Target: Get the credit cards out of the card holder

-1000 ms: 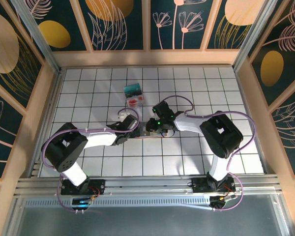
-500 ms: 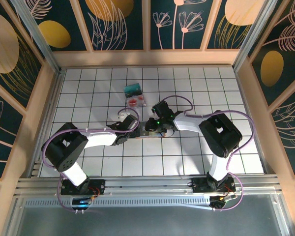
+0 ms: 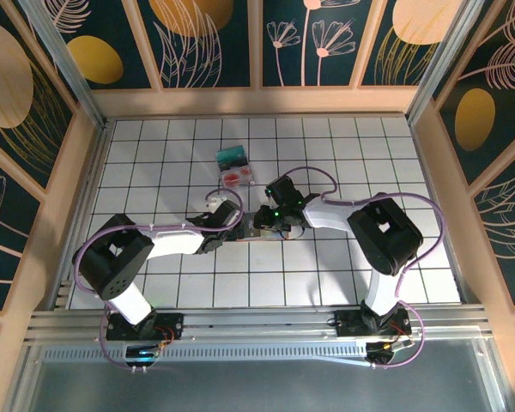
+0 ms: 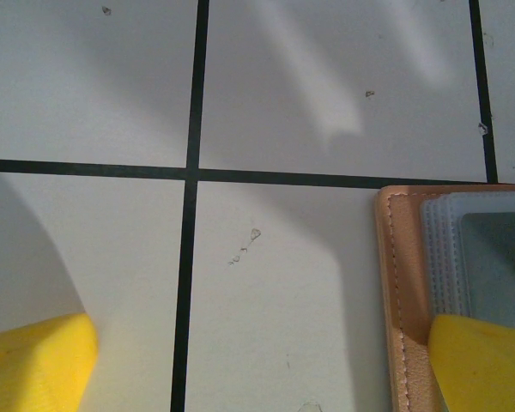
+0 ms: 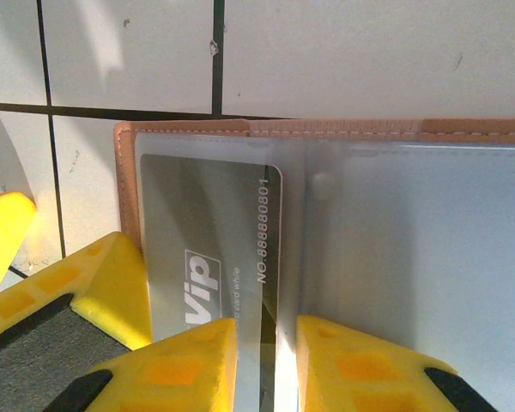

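On the counter [image 3: 326, 283], the left end effector [image 4: 257, 360] stands wide open, one finger on the open card holder [image 4: 401, 283]. The right end effector [image 5: 266, 360], jaws narrow, straddles the edge of the silver card [image 5: 210, 232] in the holder's sleeve; whether it grips is unclear. Farther off sits a clear box [image 3: 233, 167].

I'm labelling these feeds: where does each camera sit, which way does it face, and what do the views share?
Top external: above and behind the bases, looking down at the tiled table; both whole arms, left gripper and right gripper meeting at the card holder.
Left wrist: faces down at tiles and the holder's edge; its yellow fingertips wide apart.
Right wrist: faces down into the open holder and its VIP card; its fingertips close together.
Shared: all three show the card holder.
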Controlling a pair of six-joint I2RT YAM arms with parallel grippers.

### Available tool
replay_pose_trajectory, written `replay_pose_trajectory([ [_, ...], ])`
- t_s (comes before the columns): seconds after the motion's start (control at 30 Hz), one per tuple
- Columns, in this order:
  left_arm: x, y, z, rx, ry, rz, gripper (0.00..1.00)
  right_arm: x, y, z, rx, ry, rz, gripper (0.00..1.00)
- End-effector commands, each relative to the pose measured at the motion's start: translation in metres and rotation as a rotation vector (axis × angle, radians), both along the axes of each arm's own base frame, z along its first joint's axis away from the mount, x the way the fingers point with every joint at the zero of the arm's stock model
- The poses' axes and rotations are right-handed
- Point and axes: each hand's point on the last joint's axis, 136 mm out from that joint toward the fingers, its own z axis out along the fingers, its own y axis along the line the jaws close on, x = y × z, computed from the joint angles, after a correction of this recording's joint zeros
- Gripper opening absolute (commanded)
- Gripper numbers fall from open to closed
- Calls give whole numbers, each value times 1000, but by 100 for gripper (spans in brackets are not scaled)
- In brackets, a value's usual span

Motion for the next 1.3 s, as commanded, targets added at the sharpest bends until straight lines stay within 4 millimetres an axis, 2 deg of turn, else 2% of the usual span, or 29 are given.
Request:
replay_pose_trajectory([
  [0.0, -9, 8, -13, 34, 49, -2, 99, 12, 2, 24, 28, -50, -30, 25],
  [0.23, -8, 8, -14, 32, 48, 0, 99, 12, 2, 27, 33, -58, -34, 24],
  [0.67, -9, 9, -14, 32, 49, 1, 99, 10, 2, 10, 27, -26, -33, 24],
  [0.97, -10, 9, -14, 30, 51, 2, 99, 10, 4, 8, 36, -21, -31, 24],
  [1.27, -11, 11, -13, 26, 45, 8, 99, 8, -2, -4, 6, -1, -56, 24],
])
